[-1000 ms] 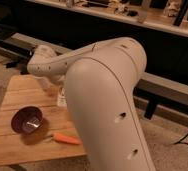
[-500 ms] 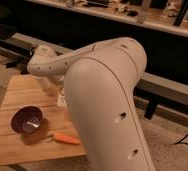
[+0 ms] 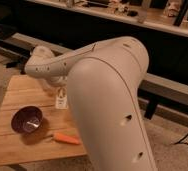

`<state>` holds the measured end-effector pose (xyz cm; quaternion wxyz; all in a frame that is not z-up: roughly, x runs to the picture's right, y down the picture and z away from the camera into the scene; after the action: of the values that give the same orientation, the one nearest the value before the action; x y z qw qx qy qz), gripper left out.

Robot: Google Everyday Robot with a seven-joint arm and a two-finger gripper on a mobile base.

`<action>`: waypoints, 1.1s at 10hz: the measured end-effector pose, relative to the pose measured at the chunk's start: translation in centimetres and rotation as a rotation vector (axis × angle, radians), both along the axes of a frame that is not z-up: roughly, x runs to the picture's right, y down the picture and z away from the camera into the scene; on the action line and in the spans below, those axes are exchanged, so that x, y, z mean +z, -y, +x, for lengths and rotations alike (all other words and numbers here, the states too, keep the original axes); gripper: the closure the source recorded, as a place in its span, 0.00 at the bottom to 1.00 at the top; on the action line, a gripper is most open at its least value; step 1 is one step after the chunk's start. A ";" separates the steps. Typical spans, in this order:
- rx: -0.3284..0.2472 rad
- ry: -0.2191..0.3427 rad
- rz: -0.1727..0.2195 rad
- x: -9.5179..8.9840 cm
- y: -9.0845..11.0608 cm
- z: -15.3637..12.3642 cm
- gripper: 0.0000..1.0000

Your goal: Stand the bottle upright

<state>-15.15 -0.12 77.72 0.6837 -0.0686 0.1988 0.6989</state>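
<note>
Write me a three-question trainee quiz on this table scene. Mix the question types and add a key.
1. True or false: the carrot lies inside the purple bowl.
2. Where is the gripper? A) over the bowl. B) tucked under the arm's wrist, right above the bottle. C) down at the floor.
3. Fill in: over the wooden table, the bottle looks ____, not lying flat.

Key: 1 false, the carrot lies on the table beside the bowl. 2 B. 3 upright.
</note>
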 end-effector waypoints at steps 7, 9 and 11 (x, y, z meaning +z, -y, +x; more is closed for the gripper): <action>-0.024 0.095 0.132 -3.5 4.6 1.4 1.00; -0.048 0.067 0.192 -2.7 4.6 2.0 1.00; -0.052 0.062 0.206 -2.7 5.0 2.3 1.00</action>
<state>-12.89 -5.14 75.05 0.7107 -0.0145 0.1062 0.6952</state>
